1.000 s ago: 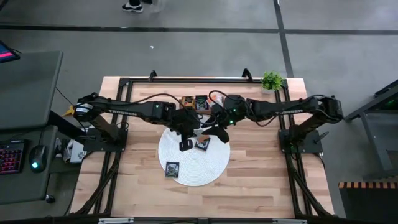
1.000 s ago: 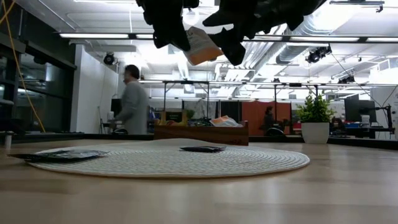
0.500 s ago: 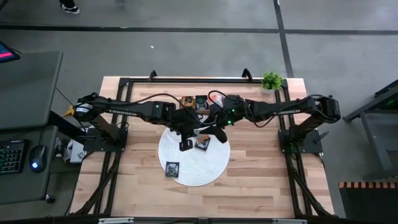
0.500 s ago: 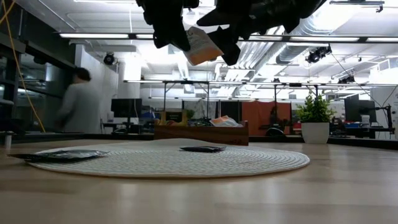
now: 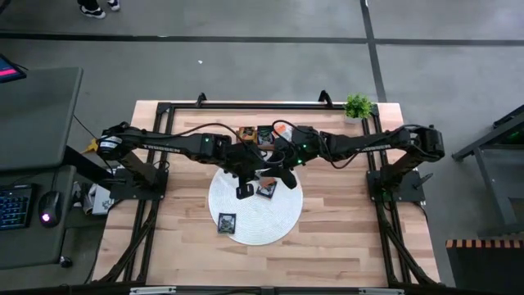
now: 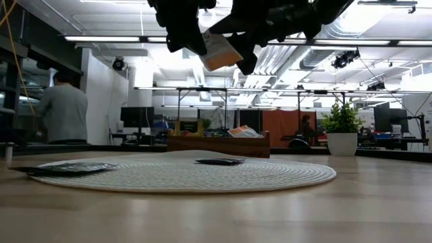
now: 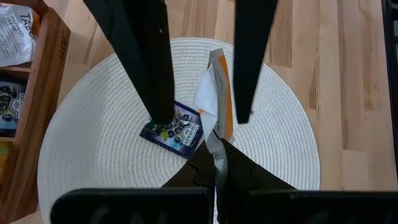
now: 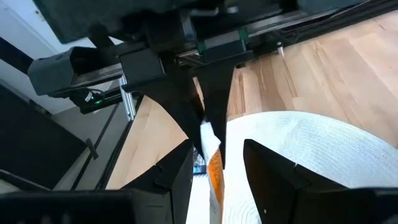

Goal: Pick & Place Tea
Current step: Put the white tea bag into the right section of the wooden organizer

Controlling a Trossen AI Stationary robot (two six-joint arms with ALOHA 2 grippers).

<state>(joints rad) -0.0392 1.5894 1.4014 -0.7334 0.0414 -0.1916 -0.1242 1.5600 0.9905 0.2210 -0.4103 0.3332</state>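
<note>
Left claw [image 7: 216, 163] closed tight on orange-white tea sachet [image 7: 216, 99], holding it up in air over round white mat [image 7: 283, 155], near mat's back edge. Right claw [image 7: 202, 115] open, one finger on each side of same sachet, not pinching yet. Black sachet [image 5: 266, 189] flat on mat middle. Another black sachet [image 5: 227, 222] at mat's front-left edge. More sachets in wooden tray [image 5: 255, 133] at surface's back edge, behind mat. Small potted plant [image 5: 358, 106] at surface's back-right corner.
</note>
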